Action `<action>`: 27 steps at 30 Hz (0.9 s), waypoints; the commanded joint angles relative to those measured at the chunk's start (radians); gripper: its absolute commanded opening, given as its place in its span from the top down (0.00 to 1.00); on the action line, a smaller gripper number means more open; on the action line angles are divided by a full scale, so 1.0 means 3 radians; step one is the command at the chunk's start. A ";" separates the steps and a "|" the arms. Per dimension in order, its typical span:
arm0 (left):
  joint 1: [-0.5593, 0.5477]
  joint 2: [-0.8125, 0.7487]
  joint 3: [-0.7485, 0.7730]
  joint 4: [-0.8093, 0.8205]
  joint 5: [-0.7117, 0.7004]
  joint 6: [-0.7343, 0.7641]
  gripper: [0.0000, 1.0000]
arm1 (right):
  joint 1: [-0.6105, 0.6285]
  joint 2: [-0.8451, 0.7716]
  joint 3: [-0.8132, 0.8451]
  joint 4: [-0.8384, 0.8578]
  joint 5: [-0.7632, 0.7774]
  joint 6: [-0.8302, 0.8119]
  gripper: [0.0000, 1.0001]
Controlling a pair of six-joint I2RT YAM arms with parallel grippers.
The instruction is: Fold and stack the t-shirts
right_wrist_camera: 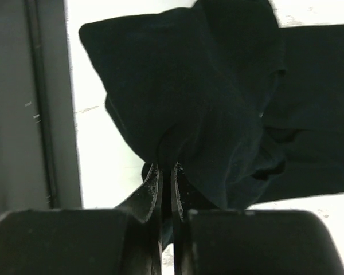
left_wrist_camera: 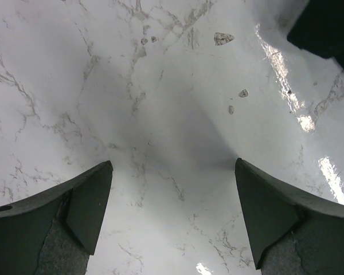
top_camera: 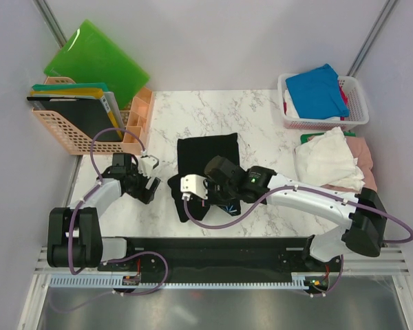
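Closest to the right wrist camera, the right hand (right_wrist_camera: 166, 169) has its two fingers pressed together on a fold of the black t-shirt (right_wrist_camera: 189, 86). The cloth bunches up out of the pinch and hangs in a loose hump above the fingertips. From above, this shirt lies in the middle of the tabletop (top_camera: 261, 117). Its far part is spread flat, and its near edge is gathered where the right hand grips it.

Just left of the shirt is the left hand (top_camera: 149, 184), holding nothing. Its fingers (left_wrist_camera: 86, 195) stand wide apart over bare marble, and a dark shape shows at the upper right corner of its wrist view.

At the far right corner a white basket (top_camera: 354, 103) holds a blue t-shirt (top_camera: 318, 89) on top of other cloth, of which white and red edges show. In front of that basket, at the right edge of the tabletop, a crumpled white t-shirt (top_camera: 327, 161) lies on a pink t-shirt (top_camera: 363, 155). A sliver of green cloth shows at the back of that pile.

At the far left an orange basket (top_camera: 62, 134) holds flat boards standing on edge. A bright green board (top_camera: 96, 58) leans against the wall behind it.
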 commanded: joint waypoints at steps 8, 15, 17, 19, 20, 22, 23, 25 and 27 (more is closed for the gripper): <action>0.0015 0.0108 -0.0021 0.0077 -0.0063 0.0147 0.06 | 0.0086 -0.0283 -0.0594 -0.0058 -0.0700 0.0195 0.24; 0.0015 0.0113 -0.0026 0.0077 -0.0078 0.0147 0.06 | 0.0005 -0.0329 -0.0895 0.0203 0.0154 0.0348 0.21; 0.0015 0.0118 -0.0041 0.0082 -0.0078 0.0152 0.06 | -0.0118 -0.0435 -0.0962 0.0234 0.0043 0.0384 0.21; 0.0015 0.0139 -0.0057 0.0092 -0.0089 0.0162 0.06 | -0.0271 -0.0523 -0.1064 0.0290 -0.0034 0.0440 0.21; 0.0015 0.0154 -0.0057 0.0097 -0.0089 0.0167 0.06 | -0.0328 -0.0589 -0.1085 0.0336 -0.0029 0.0440 0.21; 0.0015 0.0159 -0.0062 0.0113 -0.0094 0.0172 0.07 | -0.0496 -0.0656 -0.1131 0.0463 0.0052 0.0440 0.16; 0.0015 0.0159 -0.0062 0.0123 -0.0104 0.0172 0.07 | -0.0568 -0.0671 -0.1136 0.0500 0.0063 0.0415 0.13; 0.0015 0.0129 -0.0057 0.0118 -0.0079 0.0167 0.07 | -0.0772 -0.0702 -0.1111 0.0586 0.0093 0.0349 0.06; 0.0015 0.0088 -0.0052 0.0118 -0.0073 0.0167 0.07 | -0.0966 -0.0662 -0.1055 0.0750 0.0088 0.0242 0.03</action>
